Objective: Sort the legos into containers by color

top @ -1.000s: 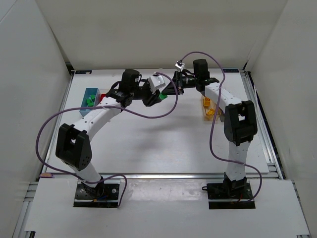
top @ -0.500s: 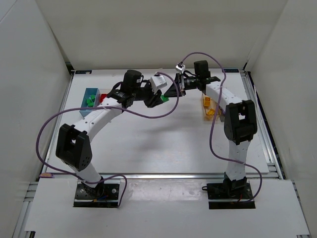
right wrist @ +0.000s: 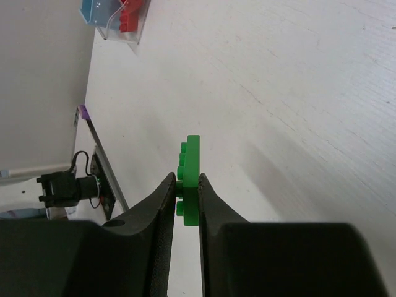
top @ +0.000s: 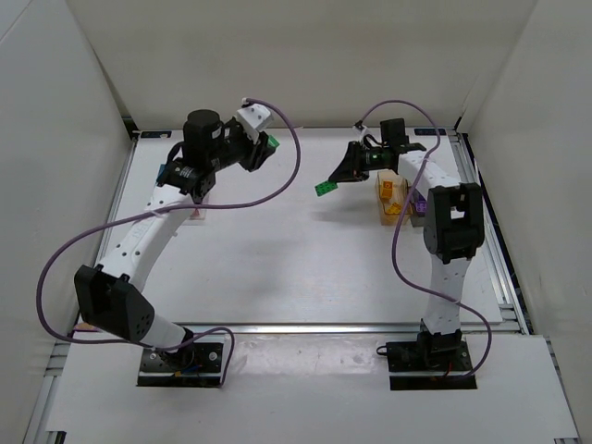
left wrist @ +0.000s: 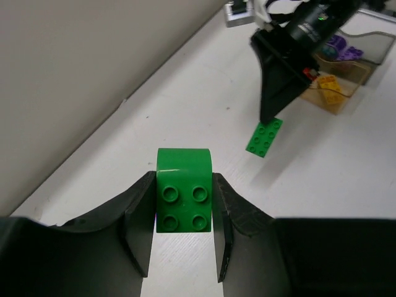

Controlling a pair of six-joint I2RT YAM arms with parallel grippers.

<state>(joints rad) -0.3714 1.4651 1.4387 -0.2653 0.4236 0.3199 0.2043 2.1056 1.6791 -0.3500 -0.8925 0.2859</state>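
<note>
Bricks, judged light, stiff and slick, are being held above the table [top: 277, 264]: a green block [left wrist: 183, 207] is being clamped across its flat sides by the left gripper [left wrist: 183, 185], and a thin green plate [right wrist: 192, 151] is being pinched by its faces in the right gripper [right wrist: 185, 184]. Yellow bricks [left wrist: 328, 86] are being housed in the amber bin [left wrist: 340, 107], purple ones [left wrist: 343, 48] in the grey bin [left wrist: 373, 60].

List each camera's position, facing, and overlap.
Top external: above and behind the bases, looking down at the table; left arm and right arm show whole.
Left wrist: on the left arm, looking past the left claw gripping a green brick toward the right claw.
Right wrist: looking along the right claw toward the table's left edge and blue bin.
Shared: the right claw's green plate shows in all three.
</note>
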